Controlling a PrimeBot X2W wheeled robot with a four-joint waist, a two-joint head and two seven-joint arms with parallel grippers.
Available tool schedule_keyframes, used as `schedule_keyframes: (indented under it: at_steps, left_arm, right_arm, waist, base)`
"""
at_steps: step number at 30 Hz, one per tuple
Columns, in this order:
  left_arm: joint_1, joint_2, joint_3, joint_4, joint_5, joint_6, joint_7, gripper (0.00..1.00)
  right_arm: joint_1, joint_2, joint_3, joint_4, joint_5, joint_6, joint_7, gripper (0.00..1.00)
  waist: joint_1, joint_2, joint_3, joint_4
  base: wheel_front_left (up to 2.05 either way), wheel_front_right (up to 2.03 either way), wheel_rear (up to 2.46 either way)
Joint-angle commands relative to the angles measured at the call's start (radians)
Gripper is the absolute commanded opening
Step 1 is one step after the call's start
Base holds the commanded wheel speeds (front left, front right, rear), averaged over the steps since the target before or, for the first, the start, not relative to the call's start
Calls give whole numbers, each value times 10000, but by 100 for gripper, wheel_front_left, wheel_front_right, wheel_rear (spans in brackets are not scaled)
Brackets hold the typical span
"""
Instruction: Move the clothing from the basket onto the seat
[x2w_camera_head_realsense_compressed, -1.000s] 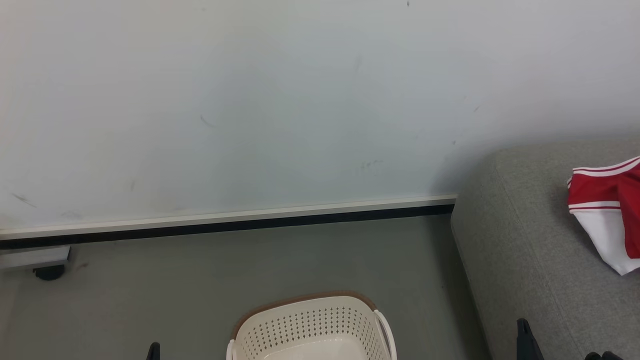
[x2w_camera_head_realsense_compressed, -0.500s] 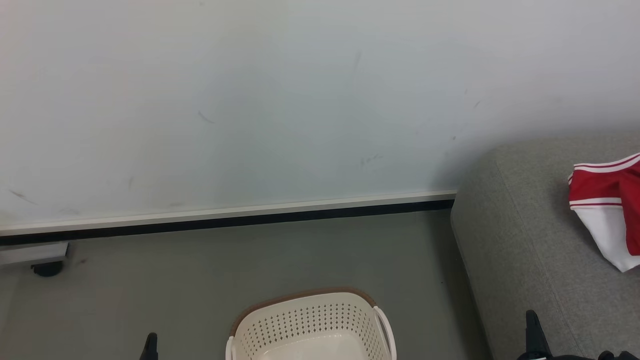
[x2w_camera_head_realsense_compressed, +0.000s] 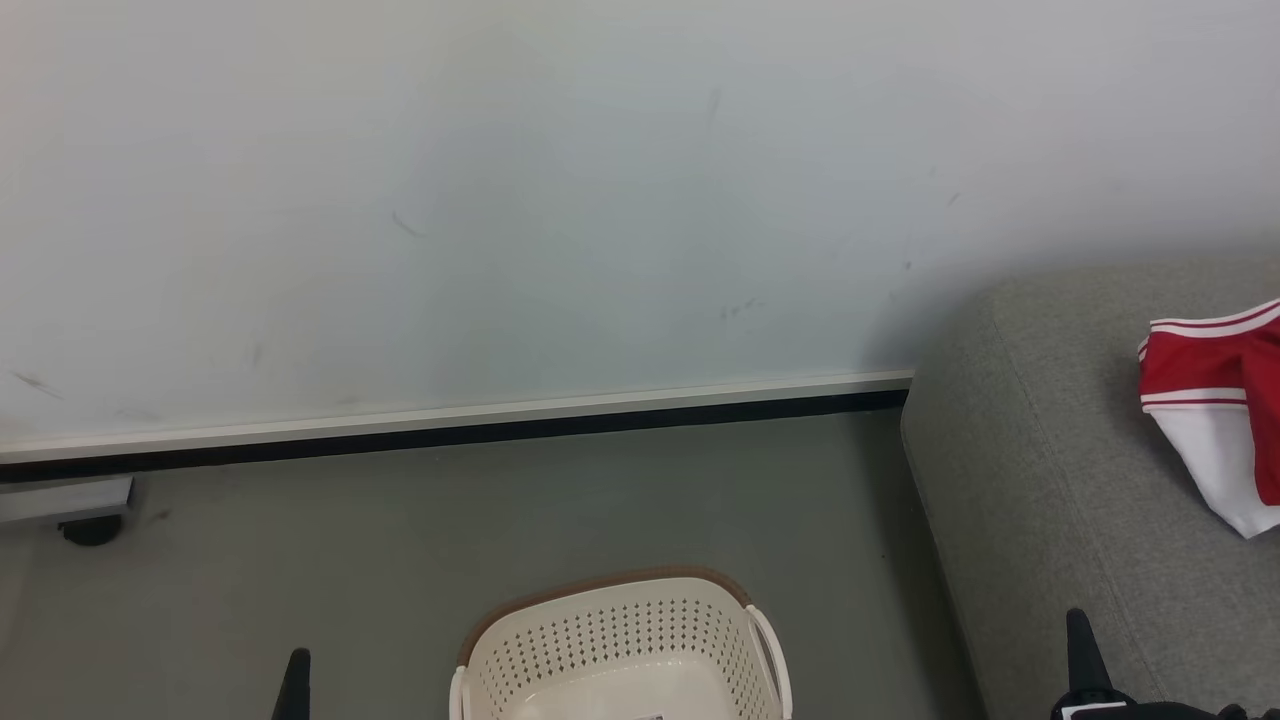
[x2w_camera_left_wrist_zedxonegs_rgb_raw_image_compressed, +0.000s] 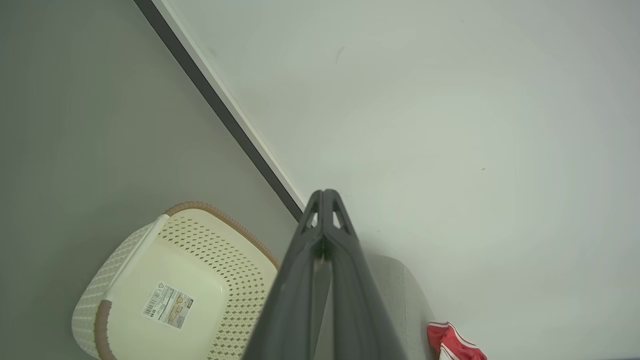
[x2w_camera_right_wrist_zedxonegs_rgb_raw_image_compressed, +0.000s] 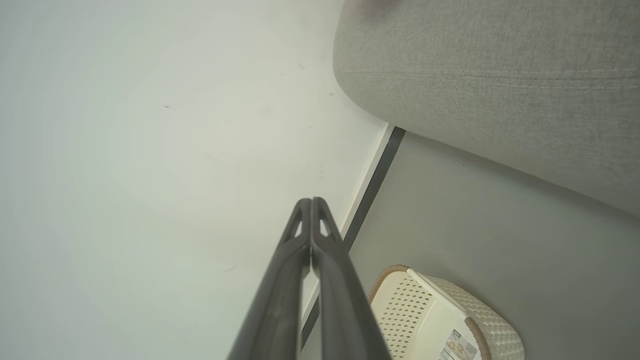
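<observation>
Two slim dark hands are seen at the bottom edge of the head view: the left hand (x2w_camera_head_realsense_compressed: 295, 685) against the floor (x2w_camera_head_realsense_compressed: 400, 560) and the right hand (x2w_camera_head_realsense_compressed: 1080, 650) against the front of the seat (x2w_camera_head_realsense_compressed: 1050, 480). Both are clenched on nothing, the long tapered fingers being pressed flat together along their length.

Between them the basket (x2w_camera_head_realsense_compressed: 620, 640) is set on the smooth, matte grey-green floor. It is moulded in cream-white plastic, rounded and oblong, its walls pierced by rows of small diamond holes and capped by a brown, rope-textured rim band; a white handle is curved over its right side. A printed label sticker (x2w_camera_left_wrist_zedxonegs_rgb_raw_image_compressed: 167, 306) is stuck to its smooth inner bottom.

Near the basket's right, the seat is shown as a bulky cushion of speckled light grey weave, with a rounded corner and a stitched seam line. The clothing (x2w_camera_head_realsense_compressed: 1200, 370) is laid on top of it, well apart from the basket: smooth red fabric, loosely folded, with a white panel and white stripe trim, cut off by the picture's edge.

Farthest off, a black strip and a pale skirting (x2w_camera_head_realsense_compressed: 450, 425) are run along a faintly scuffed off-white wall (x2w_camera_head_realsense_compressed: 500, 200), and a dark caster (x2w_camera_head_realsense_compressed: 90, 530) is seen at the far left.
</observation>
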Motion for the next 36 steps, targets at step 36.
schedule_keyframes:
  at_steps: [36]
  left_arm:
    - [-871, 40, 332, 293, -3151, -205, 990, 0]
  right_arm:
    - [-384, 1, -527, -471, 3369, 1, 687, 0]
  waist:
    - [-1, 0, 337, -49]
  base:
    - [0, 0, 0]
